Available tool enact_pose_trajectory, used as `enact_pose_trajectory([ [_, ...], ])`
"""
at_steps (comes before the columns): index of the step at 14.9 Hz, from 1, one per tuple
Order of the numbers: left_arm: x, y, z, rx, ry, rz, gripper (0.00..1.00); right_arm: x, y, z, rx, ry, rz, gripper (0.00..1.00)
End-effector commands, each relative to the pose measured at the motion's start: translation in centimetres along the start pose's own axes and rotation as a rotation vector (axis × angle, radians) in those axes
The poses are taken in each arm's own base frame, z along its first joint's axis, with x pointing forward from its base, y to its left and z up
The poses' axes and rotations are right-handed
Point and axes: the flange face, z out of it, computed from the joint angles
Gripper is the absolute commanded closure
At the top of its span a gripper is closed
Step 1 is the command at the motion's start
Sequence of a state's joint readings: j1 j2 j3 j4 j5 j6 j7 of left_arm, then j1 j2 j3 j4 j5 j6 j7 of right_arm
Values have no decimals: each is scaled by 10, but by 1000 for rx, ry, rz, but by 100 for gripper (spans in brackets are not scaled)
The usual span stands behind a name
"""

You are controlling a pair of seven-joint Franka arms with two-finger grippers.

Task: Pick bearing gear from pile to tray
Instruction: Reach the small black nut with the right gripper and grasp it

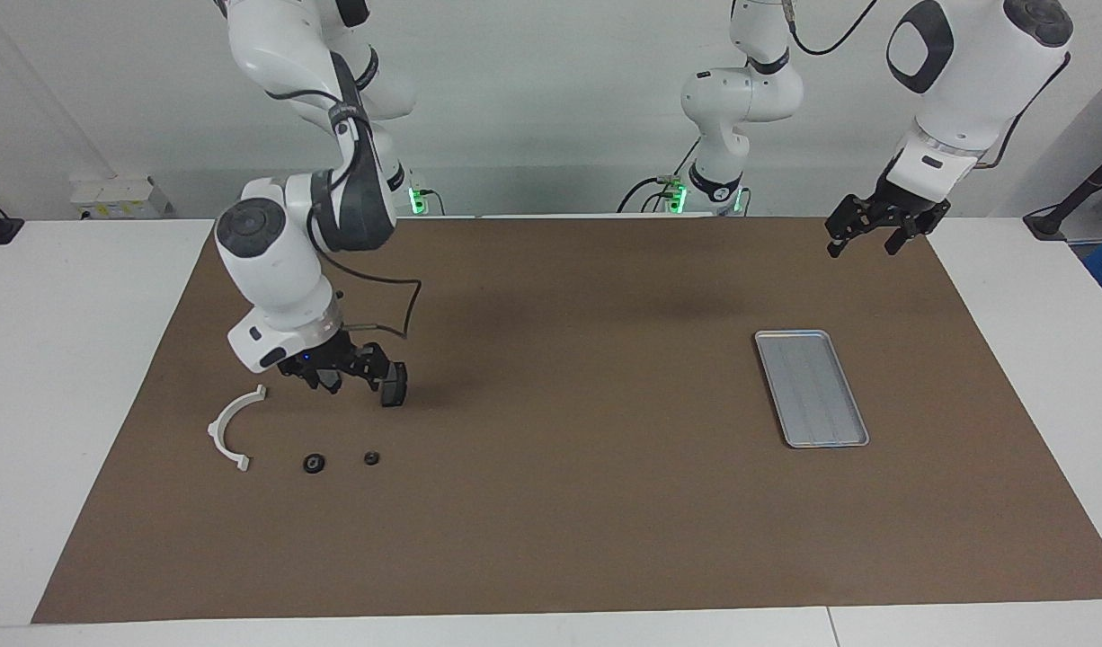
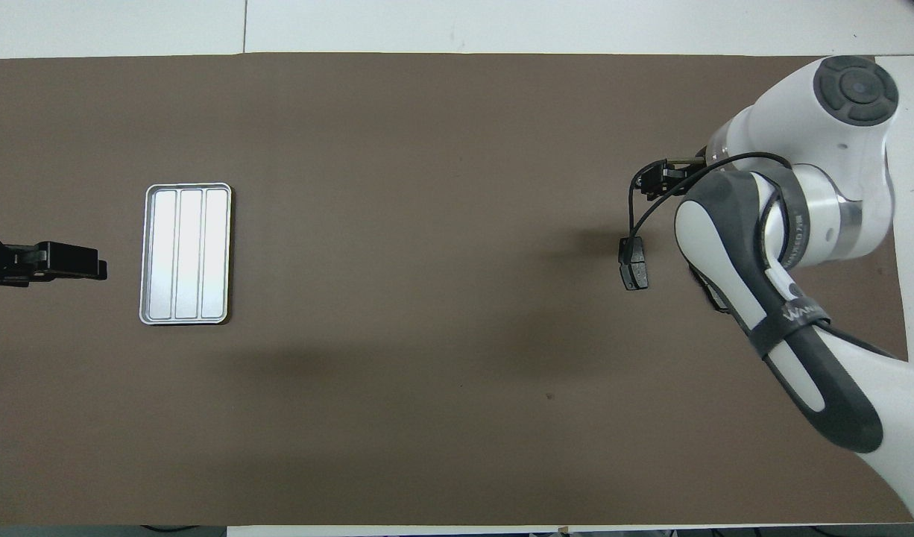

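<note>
Right arm hides most of the pile from above

In the overhead view the right arm [image 2: 770, 246] covers the white arc bracket [image 1: 234, 428] and both black round pieces [image 1: 314, 464]; one dark plate [image 2: 633, 262] shows beside it. The left arm [image 2: 24, 262] is cut by the frame edge.

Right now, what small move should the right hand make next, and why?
Probably bring the open right hand over the smaller black round piece and lower it. The hand hangs above the pile, holding nothing, and that piece lies uncovered. The left hand waits.
</note>
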State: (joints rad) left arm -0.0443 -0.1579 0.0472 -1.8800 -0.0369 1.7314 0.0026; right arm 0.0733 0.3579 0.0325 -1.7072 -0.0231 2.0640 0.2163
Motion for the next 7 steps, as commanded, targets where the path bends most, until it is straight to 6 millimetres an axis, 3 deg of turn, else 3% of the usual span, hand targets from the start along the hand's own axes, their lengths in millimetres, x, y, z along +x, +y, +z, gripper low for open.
enact_pose_trajectory([
  [1, -11, -3, -1, -14, 0, -11, 0, 33, -5, 32, -22, -15, 45, 0],
  [3, -12, -3, 0, -14, 0, -7, 0, 48, -7, 56, -48, -22, 61, 0],
  [5, -13, -3, 1, -14, 2, -4, 0, 47, -15, 73, -62, -40, 64, 0],
  [7, -13, -1, 0, -14, 5, -8, 0, 55, -19, 80, -60, -33, 88, 0],
])
